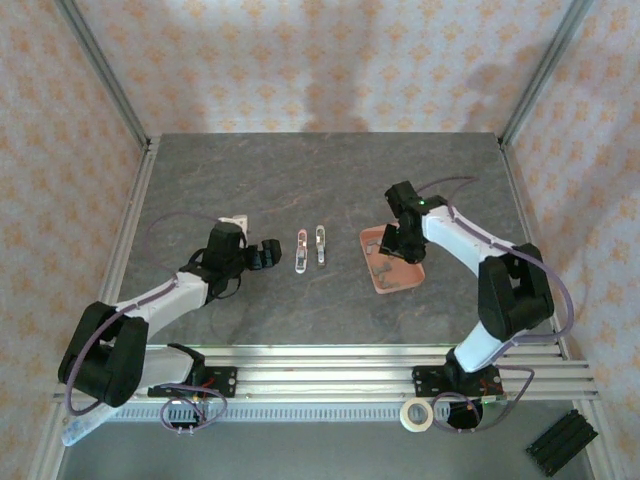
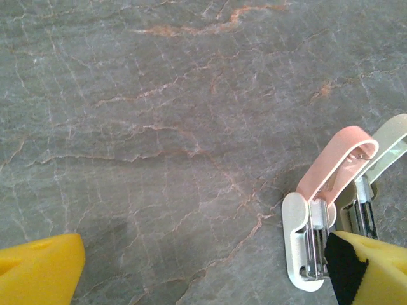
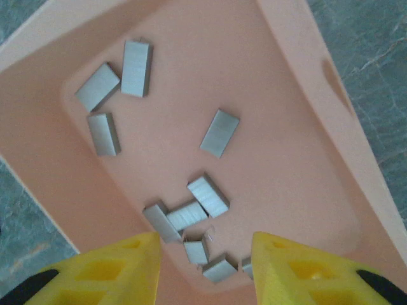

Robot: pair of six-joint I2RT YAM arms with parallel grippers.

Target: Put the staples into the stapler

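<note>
Top view – counter point(image 1: 300, 190): a grey, stone-look slab that carries everything.
Top view – tray point(image 1: 405, 287): salmon pink and shallow, lying on the counter.
Top view – staples point(image 1: 381, 268): small grey bits inside the tray.
Top view – pink-topped stapler point(image 1: 301, 250): left of the tray, the farther of two small ones from it.
Top view – pale-topped stapler point(image 1: 320, 245): between the pink-topped one and the tray, the two side by side.
Top view – left pincer point(image 1: 268, 255): left of the tray, beyond both staplers and pointed toward them.
Top view – right pincer point(image 1: 392, 243): over the tray's far end.
Left wrist view – left pincer point(image 2: 203, 273): its yellow fingers point(image 2: 38, 270) are spread wide over bare counter and grip nothing. One tip overlaps the white base of the pink-topped stapler point(image 2: 334, 168), and I cannot tell whether they touch. The pale-topped stapler point(image 2: 394, 136) lies just behind.
Right wrist view – right pincer point(image 3: 203, 267): parted and empty-handed, with its fingers point(image 3: 102, 270) above one end of the tray point(image 3: 286, 127).
Right wrist view – staples point(image 3: 219, 132): about ten short silvery strips loose on the tray floor, a few of them in the gap between the fingertips.
</note>
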